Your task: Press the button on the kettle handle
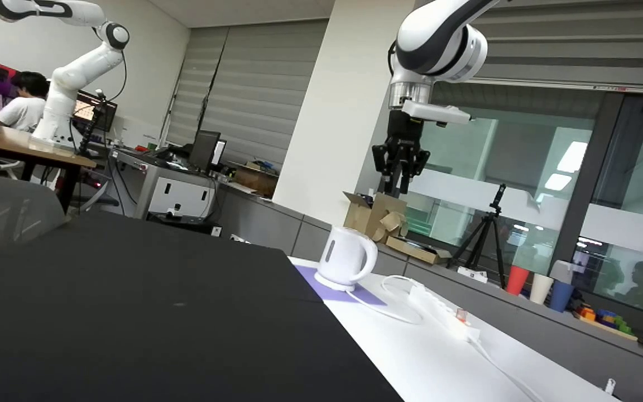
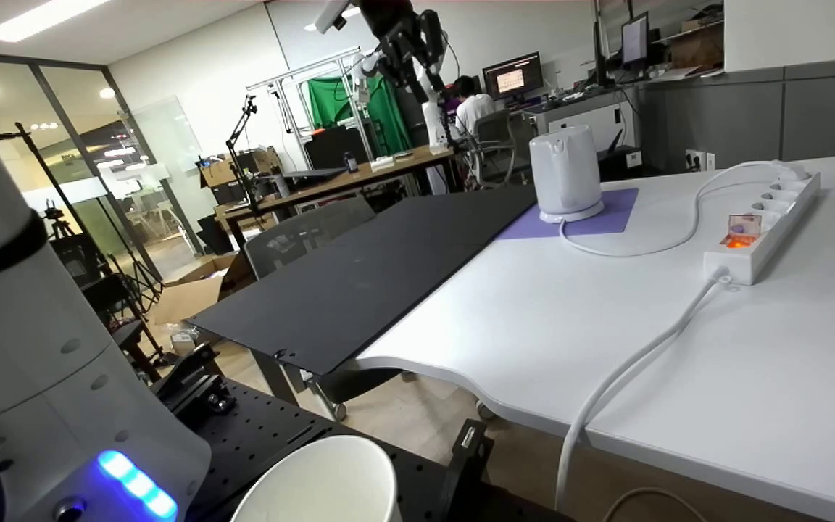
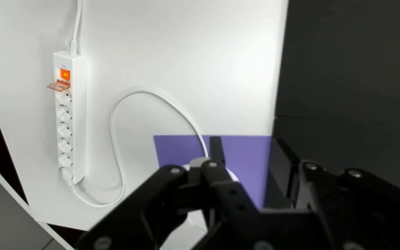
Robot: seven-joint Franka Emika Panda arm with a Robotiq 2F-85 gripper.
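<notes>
A white electric kettle (image 1: 342, 258) stands upright on a purple mat (image 1: 313, 279). It shows in both exterior views (image 2: 568, 172). Its curved handle (image 1: 370, 258) shows on one side in an exterior view; the button on it is too small to make out. In the wrist view the kettle (image 3: 186, 231) is mostly hidden behind the gripper. My gripper (image 1: 397, 181) hangs pointing down in the air, well above the kettle and apart from it. In the wrist view the two fingers (image 3: 248, 152) stand apart with nothing between them.
A white power strip (image 2: 769, 225) with an orange lit switch lies on the white table (image 2: 504, 312). The kettle's white cord (image 3: 115, 142) loops between them. A black panel (image 2: 381, 268) adjoins the table edge. Cups (image 1: 541, 288) stand on the window ledge.
</notes>
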